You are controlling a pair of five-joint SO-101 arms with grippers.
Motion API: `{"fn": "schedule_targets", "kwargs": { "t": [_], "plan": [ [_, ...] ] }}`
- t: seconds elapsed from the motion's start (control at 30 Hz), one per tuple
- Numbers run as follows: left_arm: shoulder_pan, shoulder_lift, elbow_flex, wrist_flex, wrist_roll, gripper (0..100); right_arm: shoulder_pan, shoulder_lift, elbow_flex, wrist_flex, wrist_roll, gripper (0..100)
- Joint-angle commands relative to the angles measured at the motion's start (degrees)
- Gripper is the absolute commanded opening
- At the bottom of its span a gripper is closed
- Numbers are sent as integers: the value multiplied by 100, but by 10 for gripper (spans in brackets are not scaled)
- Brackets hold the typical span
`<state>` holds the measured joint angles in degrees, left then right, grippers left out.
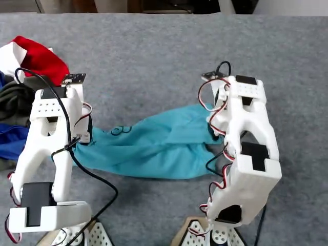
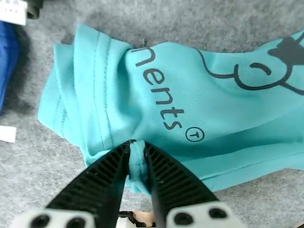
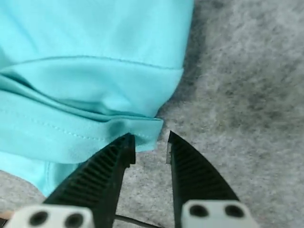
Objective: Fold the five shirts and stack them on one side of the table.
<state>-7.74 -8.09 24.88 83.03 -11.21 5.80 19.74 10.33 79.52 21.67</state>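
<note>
High view: left arm (image 1: 51,133) & right arm (image 1: 246,138) reach up from frame bottom over the ends of a teal shirt (image 1: 148,146) lying mid-frame on the table (image 1: 154,61), pile of other shirts (image 1: 25,87) upper left; left wrist view: left gripper (image 2: 137,145) pinched onto the shirt's hem fold, w/ dark print nearby; right wrist view: right gripper (image 3: 149,138) fingers apart at a shirt corner, table showing between.

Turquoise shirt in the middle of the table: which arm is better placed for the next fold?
Probably left: the left end effector is shut on an edge of the turquoise fabric shirt. The right end effector is open at the other end, gripping nothing.
</note>
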Motion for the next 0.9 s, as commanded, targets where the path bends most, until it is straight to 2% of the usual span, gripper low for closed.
{"fn": "schedule_targets", "kwargs": {
  "t": [0.0,0.13,0.3,0.53,0.87],
  "plan": [
    [-62,-31,-229,-18,-44,20,-31,-4,110,-141,97,134],
    [-62,-31,-229,-18,-44,20,-22,-4,215,-290,97,128],
    [-62,-31,-229,-18,-44,20,-31,-4,189,-316,97,33],
    [-62,-31,-79,-26,-53,20,13,-127,180,-273,123,30],
    [-62,-40,-70,-26,-53,20,-31,-1789,171,-167,167,5]
  ]
}}
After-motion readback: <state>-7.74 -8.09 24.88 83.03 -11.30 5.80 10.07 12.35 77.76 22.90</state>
